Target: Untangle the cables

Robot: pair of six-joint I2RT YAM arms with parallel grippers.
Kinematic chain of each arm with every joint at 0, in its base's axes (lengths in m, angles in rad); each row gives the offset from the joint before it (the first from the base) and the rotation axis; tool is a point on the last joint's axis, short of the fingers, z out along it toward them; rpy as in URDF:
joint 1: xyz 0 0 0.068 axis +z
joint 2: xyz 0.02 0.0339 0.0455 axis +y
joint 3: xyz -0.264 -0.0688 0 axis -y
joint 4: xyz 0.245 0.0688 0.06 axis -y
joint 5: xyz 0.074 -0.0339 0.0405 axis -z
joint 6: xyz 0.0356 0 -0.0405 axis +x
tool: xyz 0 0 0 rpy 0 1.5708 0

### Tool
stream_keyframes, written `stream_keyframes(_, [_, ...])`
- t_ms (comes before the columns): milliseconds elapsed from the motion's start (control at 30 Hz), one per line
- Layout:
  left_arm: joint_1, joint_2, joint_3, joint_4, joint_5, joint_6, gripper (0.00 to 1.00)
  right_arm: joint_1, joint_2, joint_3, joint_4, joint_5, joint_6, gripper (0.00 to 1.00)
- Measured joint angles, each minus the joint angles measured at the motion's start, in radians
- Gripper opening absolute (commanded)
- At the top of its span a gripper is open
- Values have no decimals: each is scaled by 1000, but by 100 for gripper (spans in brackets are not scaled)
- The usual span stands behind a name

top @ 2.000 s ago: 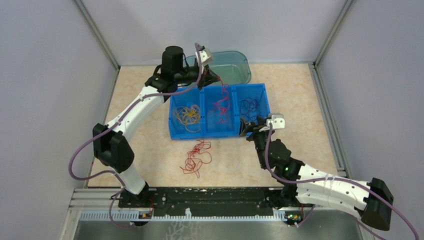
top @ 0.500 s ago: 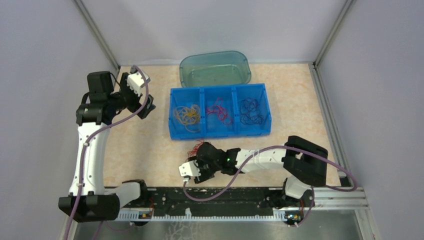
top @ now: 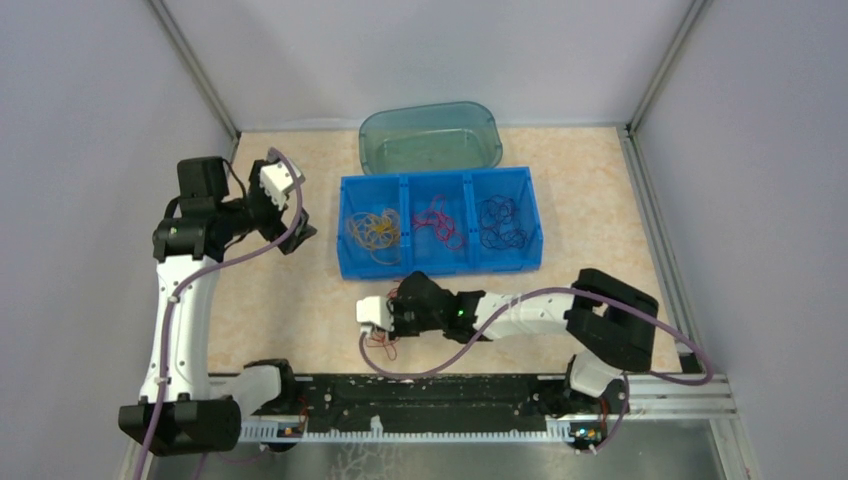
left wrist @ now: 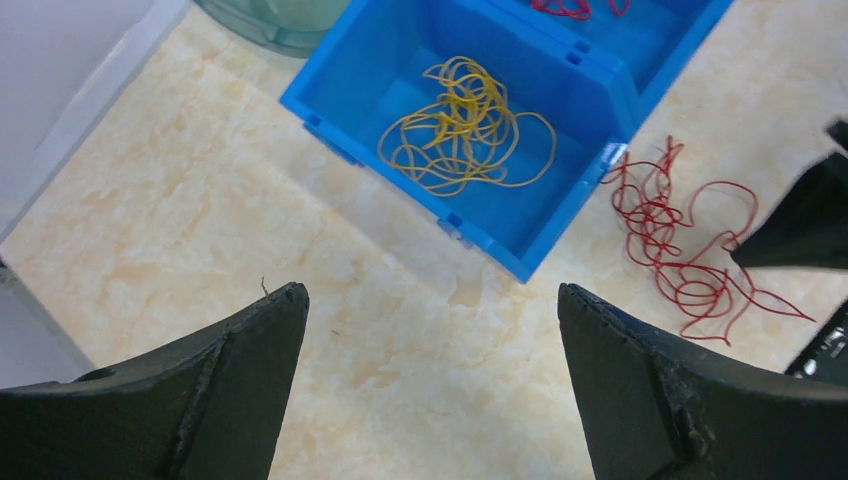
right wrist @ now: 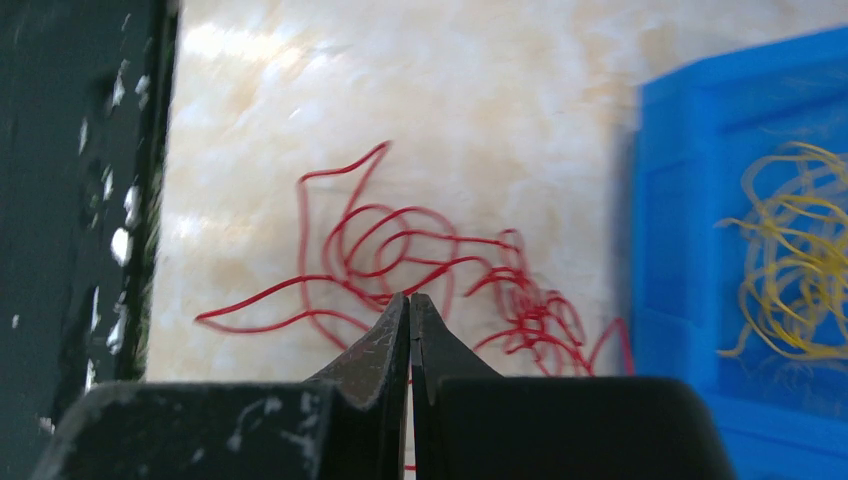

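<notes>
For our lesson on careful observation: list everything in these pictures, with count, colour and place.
table: one, beige marbled, under everything
bin: one, blue, three compartments, centre
tub: one, clear teal, behind the bin
yellow cables: one bundle, bin's left compartment
red cables: one bundle, middle compartment
dark cables: one bundle, right compartment
loose red cables: one clump, table, before the bin
left arm, right arm: one each, white and black, near edge
left tool: one, black, open, left of bin
right tool: one, black, shut, at loose red clump
</notes>
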Motion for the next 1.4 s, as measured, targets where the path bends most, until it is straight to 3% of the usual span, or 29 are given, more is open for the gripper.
stream_keyframes(167, [0, -45, -73, -24, 101, 39, 100, -90, -169, -75, 163, -49, 196, 0])
stream_keyframes(433, [-10, -116, -161, -35, 266, 60, 100, -101, -296, -142, 338, -104, 389, 3])
stream_keyframes(533, [-21, -129, -185, -35, 289, 60, 100, -101, -298, -154, 343, -110, 418, 40])
stream_keyframes(633, [-24, -143, -210, -23, 293, 54, 100, -113, -283, -165, 339, -106, 440, 52])
stream_keyframes(1000, [-24, -142, -216, -4, 294, 53, 100, -139, -101, -185, 196, 64, 507, 46])
stream_keyframes(1400, [-24, -142, -215, -6, 293, 68, 100, -211, -13, -276, 301, 24, 663, 36])
